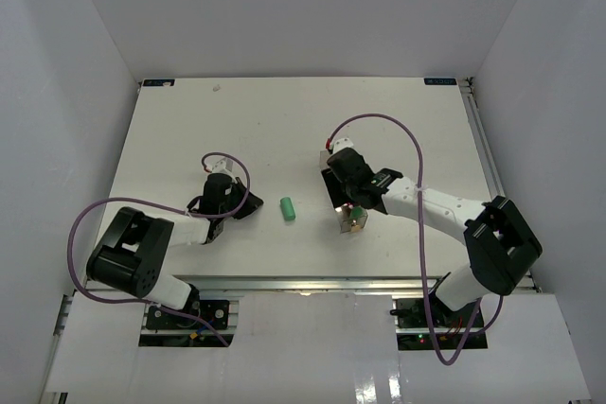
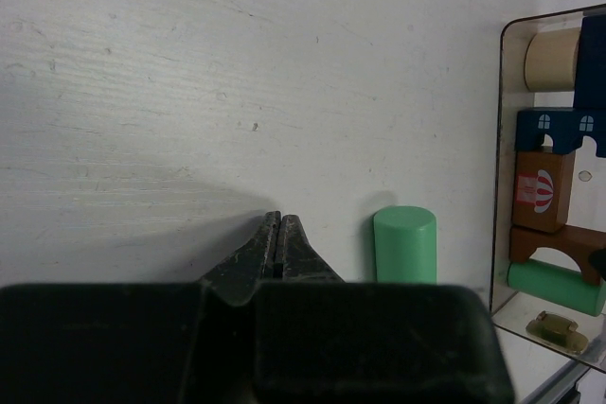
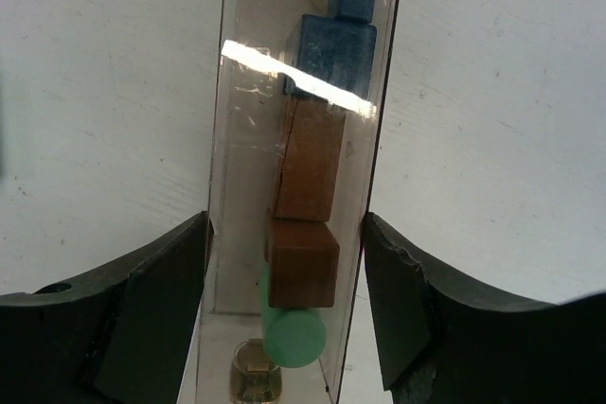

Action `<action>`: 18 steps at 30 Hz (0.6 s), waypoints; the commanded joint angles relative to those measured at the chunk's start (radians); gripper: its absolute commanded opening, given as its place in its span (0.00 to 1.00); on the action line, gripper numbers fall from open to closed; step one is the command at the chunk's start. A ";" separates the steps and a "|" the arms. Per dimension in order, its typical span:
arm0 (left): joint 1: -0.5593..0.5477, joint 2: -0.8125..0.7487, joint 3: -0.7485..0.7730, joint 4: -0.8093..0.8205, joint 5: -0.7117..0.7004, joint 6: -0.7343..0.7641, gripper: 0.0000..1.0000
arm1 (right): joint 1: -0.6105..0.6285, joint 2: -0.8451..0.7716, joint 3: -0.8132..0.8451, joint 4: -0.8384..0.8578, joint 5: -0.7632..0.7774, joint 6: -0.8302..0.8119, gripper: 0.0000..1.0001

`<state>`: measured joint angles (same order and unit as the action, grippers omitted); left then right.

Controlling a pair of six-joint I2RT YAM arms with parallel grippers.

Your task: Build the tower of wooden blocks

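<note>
A loose green cylinder (image 1: 288, 208) lies on the white table between the arms; it also shows in the left wrist view (image 2: 405, 245). My left gripper (image 1: 248, 207) (image 2: 278, 224) is shut and empty, resting just left of that cylinder. A clear plastic box (image 1: 354, 222) (image 2: 502, 186) (image 3: 237, 139) holds the other blocks in a row: a tan piece (image 2: 552, 59), a blue piece (image 3: 331, 54), a brown brick (image 3: 311, 167), a brown arch (image 3: 301, 262) and a second green cylinder (image 3: 294, 338). My right gripper (image 1: 347, 191) (image 3: 286, 262) is shut on the box's two long sides.
The white table (image 1: 170, 149) is walled in by white panels on the left, back and right. A small brass latch (image 2: 559, 330) sits at the box's near end. Purple cables loop over both arms.
</note>
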<state>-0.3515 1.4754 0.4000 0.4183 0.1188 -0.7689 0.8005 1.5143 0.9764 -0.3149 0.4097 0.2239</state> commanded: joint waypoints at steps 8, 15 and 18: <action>0.000 0.041 0.010 0.057 -0.012 -0.065 0.00 | 0.115 0.218 0.276 -0.316 0.397 0.208 0.08; 0.001 -0.022 -0.061 0.064 -0.072 -0.109 0.00 | 0.184 0.469 0.472 -0.516 0.547 0.322 0.08; 0.002 -0.025 -0.082 0.056 -0.085 -0.133 0.00 | 0.213 0.555 0.543 -0.562 0.582 0.346 0.08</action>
<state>-0.3515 1.4804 0.3555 0.4996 0.0793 -0.8655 0.9829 1.9372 1.4548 -0.7178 0.9053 0.4673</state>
